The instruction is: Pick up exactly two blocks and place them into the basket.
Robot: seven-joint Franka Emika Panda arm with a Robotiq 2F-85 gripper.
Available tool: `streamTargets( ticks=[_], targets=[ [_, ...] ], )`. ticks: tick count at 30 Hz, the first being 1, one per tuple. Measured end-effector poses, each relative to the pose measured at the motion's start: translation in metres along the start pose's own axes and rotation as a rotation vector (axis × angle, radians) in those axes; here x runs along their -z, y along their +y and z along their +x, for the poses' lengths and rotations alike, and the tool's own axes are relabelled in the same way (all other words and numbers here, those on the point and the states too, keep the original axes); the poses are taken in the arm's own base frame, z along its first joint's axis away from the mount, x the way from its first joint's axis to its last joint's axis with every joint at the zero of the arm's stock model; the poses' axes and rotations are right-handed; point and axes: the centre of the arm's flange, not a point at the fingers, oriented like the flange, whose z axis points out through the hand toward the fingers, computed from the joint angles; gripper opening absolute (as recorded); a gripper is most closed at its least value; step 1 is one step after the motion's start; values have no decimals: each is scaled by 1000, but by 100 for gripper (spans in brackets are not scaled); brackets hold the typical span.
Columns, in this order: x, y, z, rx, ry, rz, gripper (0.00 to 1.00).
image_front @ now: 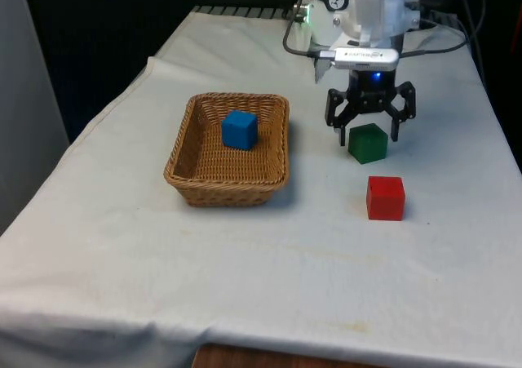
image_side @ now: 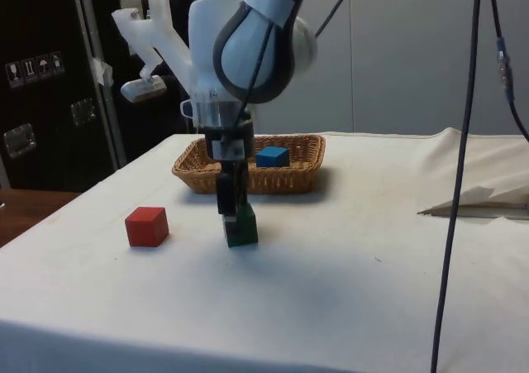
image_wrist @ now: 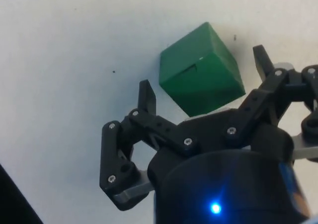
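We have one blue block (image_front: 239,129) lying in the wicker basket (image_front: 184,144) already, so by our reckoning a single block more finishes the count; the green block (image_front: 368,143) is the one in hand, and the red block (image_front: 385,197) should stay where it sits on the white cloth (image_front: 245,262), nearer the camera in the front view and well apart from the basket. Our gripper (image_front: 369,131) hangs directly over the green block with its fingers spread wide and nothing gripped between them; in the wrist view the two fingertips (image_wrist: 147,96) stand on either side of the green cube, clear of its faces. The cube sits turned at an angle to the line between the fingers, so we judge that closing as we are might catch it corner-wise and spin it; better that we rotate the wrist a little until the pads face two flat sides, or else accept a slight self-squaring as the jaws come in slowly. In the side view the fingers reach down close to the block's top; we would lower until the pads sit at mid-height of the cube, short of pressing the cloth; then we close firmly, lift straight up, and carry it towards the front view's left, high enough to pass the basket's rim, setting it down beside the blue one.
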Motion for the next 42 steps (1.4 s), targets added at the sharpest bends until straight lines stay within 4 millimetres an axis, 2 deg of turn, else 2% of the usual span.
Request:
streamTargets(
  ticks=[3,4,9,11,22,29,32,42],
  targets=[
    [-1,0,-1,3,0,-1,96],
    [-2,0,-2,7,2,-3,79],
    [-6,0,-3,17,3,-6,23],
    [-5,0,-2,18,4,-6,6],
    [-4,0,-1,22,10,-7,5],
    [18,2,12,20,29,2,5],
    [35,3,19,20,35,10,5],
    [64,10,37,19,50,16,5]
  ],
)
